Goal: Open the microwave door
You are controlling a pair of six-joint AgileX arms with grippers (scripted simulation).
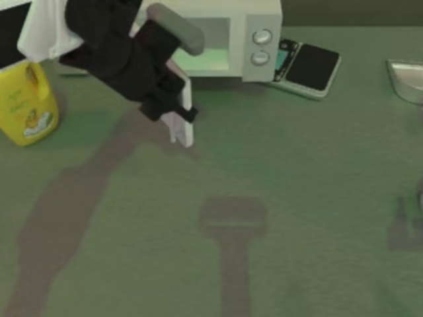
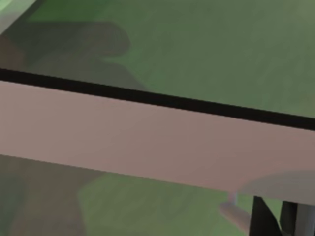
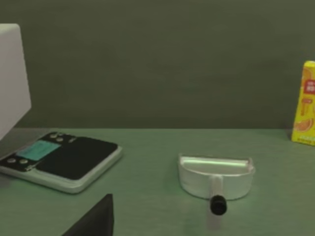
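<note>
Door [image 1: 183,113] swung out from microwave [image 1: 246,38], upper centre of frame. Left gripper [image 1: 173,107] clamped on door edge. Right gripper barely in sight.

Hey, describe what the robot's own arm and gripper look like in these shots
In the top view the left arm has a white link, then a blocky matte-black wrist with a grey cylindrical part; the left gripper is black. No cables or markings show. Of the right arm only a dark edge shows in its wrist view.

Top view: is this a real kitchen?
Probably a pretend kitchen table in a simulation: a small white microwave with its door swung open, a scale, a yellow bottle, all on a green table.
</note>
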